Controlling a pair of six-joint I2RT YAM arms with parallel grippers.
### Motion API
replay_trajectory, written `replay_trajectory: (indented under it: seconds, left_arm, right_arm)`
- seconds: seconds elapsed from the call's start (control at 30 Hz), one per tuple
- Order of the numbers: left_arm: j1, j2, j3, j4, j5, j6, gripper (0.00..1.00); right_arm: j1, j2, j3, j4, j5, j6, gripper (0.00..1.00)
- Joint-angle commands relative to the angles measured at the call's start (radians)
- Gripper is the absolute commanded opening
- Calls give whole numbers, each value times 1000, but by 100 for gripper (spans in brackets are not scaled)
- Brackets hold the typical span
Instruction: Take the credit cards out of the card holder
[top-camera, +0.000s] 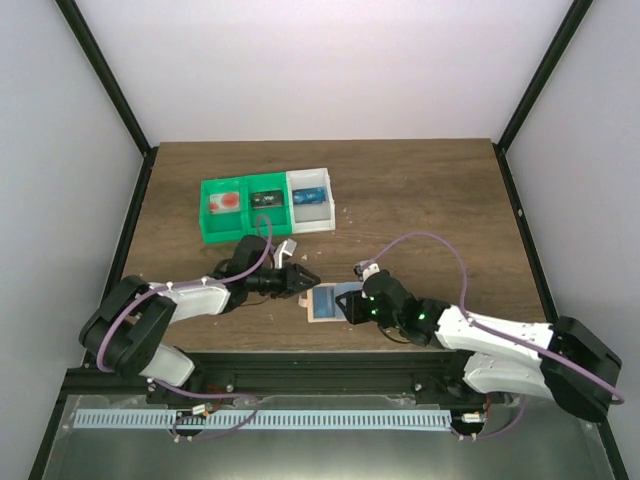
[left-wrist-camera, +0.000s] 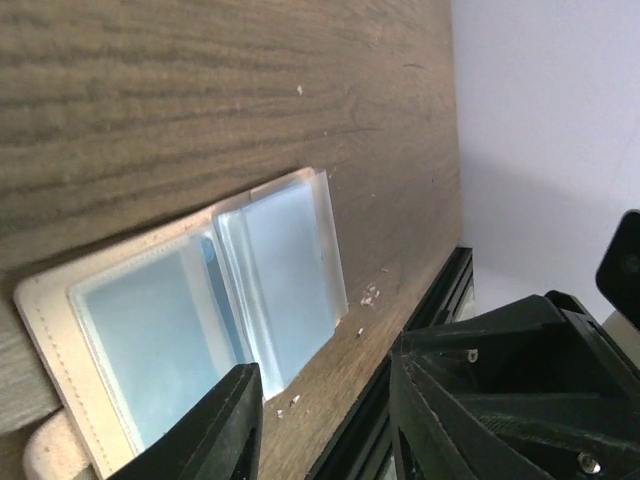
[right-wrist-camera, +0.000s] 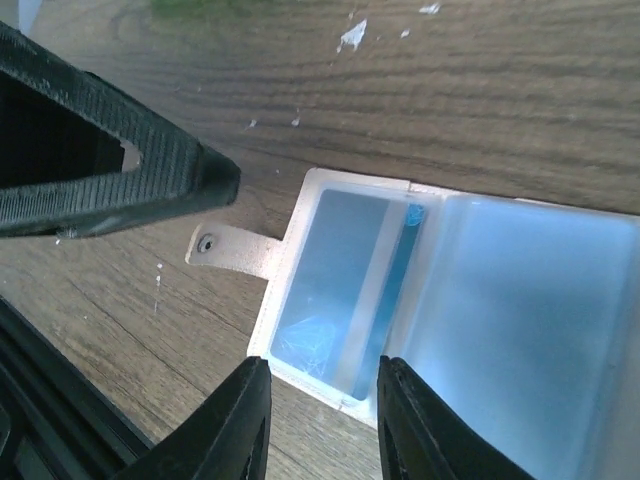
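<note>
The tan card holder lies open and flat on the table between the two arms. Its clear sleeves hold light blue credit cards, and a stack of sleeves stands up from the middle. A small tab with a snap sticks out of one edge. My left gripper hangs open just off the holder, bare wood between its fingers. Over the holder's near corner my right gripper stands with its jaws a narrow way apart, clamping nothing.
A green bin and a white bin with small items stand side by side behind the holder. The table's black front rail runs close to the holder. Small white crumbs dot the wood.
</note>
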Motion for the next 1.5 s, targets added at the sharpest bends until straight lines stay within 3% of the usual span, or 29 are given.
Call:
replay_trajectory:
  seconds: [0.0, 0.23, 0.47, 1.47]
  left_arm:
    - [-35, 51, -30, 157, -1, -72, 39]
    - [-49, 137, -97, 250, -29, -94, 39]
    - [-50, 172, -112, 222, -67, -47, 39]
    - [-50, 210, -125, 235, -106, -34, 39]
  right_arm:
    - [-20, 96, 22, 84, -104, 30, 31]
    - [-21, 211, 46, 100, -102, 47, 27]
    - [-22, 263, 93, 88, -98, 23, 21]
    - [-30, 391, 135, 79, -32, 7, 20]
